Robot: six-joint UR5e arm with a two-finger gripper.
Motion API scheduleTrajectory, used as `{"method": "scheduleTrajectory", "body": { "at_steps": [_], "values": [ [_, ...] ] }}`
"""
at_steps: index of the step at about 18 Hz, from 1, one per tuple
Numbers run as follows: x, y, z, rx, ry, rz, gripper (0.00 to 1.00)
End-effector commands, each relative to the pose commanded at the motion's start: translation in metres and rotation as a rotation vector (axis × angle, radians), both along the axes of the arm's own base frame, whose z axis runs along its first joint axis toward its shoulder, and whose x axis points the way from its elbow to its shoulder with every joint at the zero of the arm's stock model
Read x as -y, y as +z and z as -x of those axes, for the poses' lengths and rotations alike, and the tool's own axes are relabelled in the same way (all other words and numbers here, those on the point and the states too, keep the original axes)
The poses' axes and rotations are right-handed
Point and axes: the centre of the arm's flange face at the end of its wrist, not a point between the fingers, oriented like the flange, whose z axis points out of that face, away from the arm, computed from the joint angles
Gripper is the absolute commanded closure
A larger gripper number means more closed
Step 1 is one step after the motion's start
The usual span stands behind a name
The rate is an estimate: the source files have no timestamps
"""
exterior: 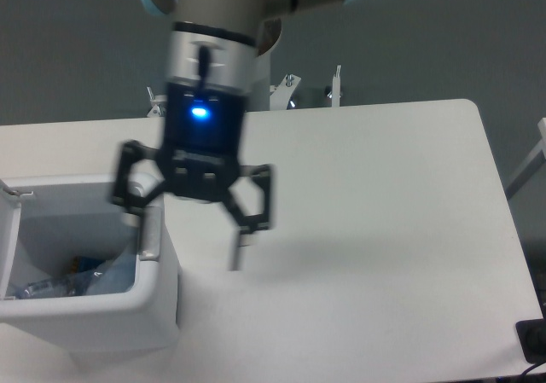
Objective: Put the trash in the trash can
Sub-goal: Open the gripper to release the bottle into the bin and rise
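The trash can (94,313) is a boxy white bin standing open at the table's front left, with a grey latch tab (152,234) on its right wall. Trash lies at its bottom: a crushed bluish clear bottle (107,274) and, left of it, a crumpled pale piece (38,289) whose print I cannot make out. My gripper (183,240) hangs above the bin's right rim, blurred by motion. It is open, its fingers spread wide with nothing between them.
The bin's white lid (8,229) stands up along its left side. The arm's base and metal brackets (290,89) sit at the table's back edge. A black object (533,340) lies off the table's front right corner.
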Motion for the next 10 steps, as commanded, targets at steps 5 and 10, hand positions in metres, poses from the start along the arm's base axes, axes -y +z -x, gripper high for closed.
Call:
{"method": "scheduleTrajectory", "body": {
  "at_steps": [5, 10],
  "values": [
    [0.057, -0.011, 0.038, -0.087, -0.060, 0.324, 0.00],
    [0.093, -0.027, 0.032, -0.070, -0.208, 0.539, 0.00]
  ]
}}
